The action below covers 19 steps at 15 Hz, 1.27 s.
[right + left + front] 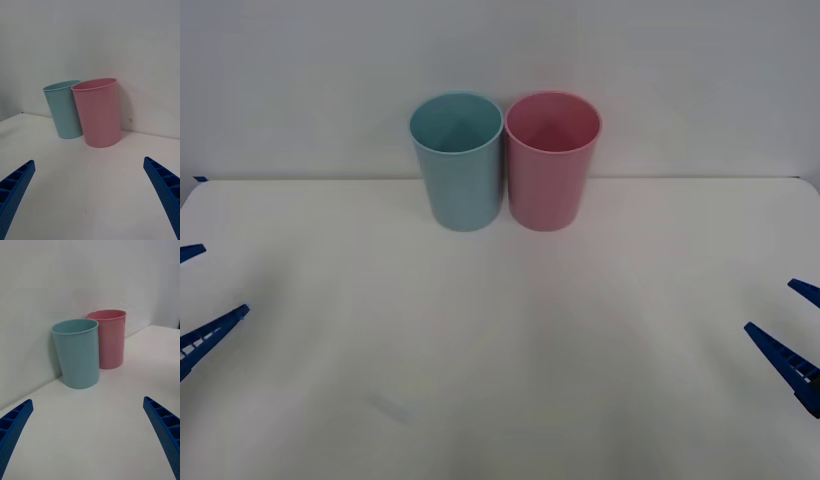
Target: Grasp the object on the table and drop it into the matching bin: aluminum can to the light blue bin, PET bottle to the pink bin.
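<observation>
The light blue bin [457,160] and the pink bin [551,160] stand upright and touching at the back middle of the white table [500,340], blue on the left. Both look empty from above. The aluminum can and the PET bottle are out of view. My left gripper [195,295] is open at the table's left edge and my right gripper [792,325] is open at the right edge, both far from the bins with nothing between their fingers. The left wrist view has the light blue bin [77,354] nearer; the right wrist view has the pink bin [98,112] nearer.
A plain white wall rises right behind the bins. The table's back edge runs just behind them. A faint pale mark [390,407] lies on the tabletop near the front left.
</observation>
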### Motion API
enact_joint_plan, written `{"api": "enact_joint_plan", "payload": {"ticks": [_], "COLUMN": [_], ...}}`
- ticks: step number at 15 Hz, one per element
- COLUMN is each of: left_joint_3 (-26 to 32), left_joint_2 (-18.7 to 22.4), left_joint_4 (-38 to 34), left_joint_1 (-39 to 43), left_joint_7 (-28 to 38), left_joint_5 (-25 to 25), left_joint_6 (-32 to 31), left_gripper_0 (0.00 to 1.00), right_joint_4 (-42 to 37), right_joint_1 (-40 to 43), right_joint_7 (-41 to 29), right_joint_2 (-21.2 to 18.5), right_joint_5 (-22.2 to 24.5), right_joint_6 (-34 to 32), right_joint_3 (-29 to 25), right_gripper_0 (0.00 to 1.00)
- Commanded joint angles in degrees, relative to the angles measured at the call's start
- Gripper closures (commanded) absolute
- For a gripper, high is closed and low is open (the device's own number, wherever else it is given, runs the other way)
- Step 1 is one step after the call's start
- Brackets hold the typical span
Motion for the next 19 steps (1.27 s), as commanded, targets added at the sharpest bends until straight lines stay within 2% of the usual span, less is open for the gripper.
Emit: {"api": "enact_joint_plan", "payload": {"ticks": [1, 9, 14, 19], "left_joint_3": [2.67, 3.2, -0.49, -0.49], "left_joint_2": [0.0, 1.06, 0.97, 0.97], "left_joint_4": [0.01, 0.01, 0.01, 0.01], "left_joint_1": [3.37, 11.8, 11.89, 11.89], "left_joint_7": [-0.96, -2.98, -2.37, -2.37], "left_joint_5": [0.03, 1.35, 1.79, 1.79], "left_joint_6": [-3.28, -3.98, -3.89, -3.89], "left_gripper_0": [0.0, 0.0, 0.0, 0.0], "right_joint_4": [0.0, 0.0, 0.0, 0.0], "right_joint_1": [0.0, 0.0, 0.0, 0.0], "right_joint_7": [0.0, 0.0, 0.0, 0.0], "right_joint_2": [0.0, 0.0, 0.0, 0.0], "right_joint_5": [0.0, 0.0, 0.0, 0.0], "right_joint_6": [0.0, 0.0, 0.0, 0.0], "right_joint_3": [0.0, 0.0, 0.0, 0.0], "right_gripper_0": [0.0, 0.0, 0.0, 0.0]}}
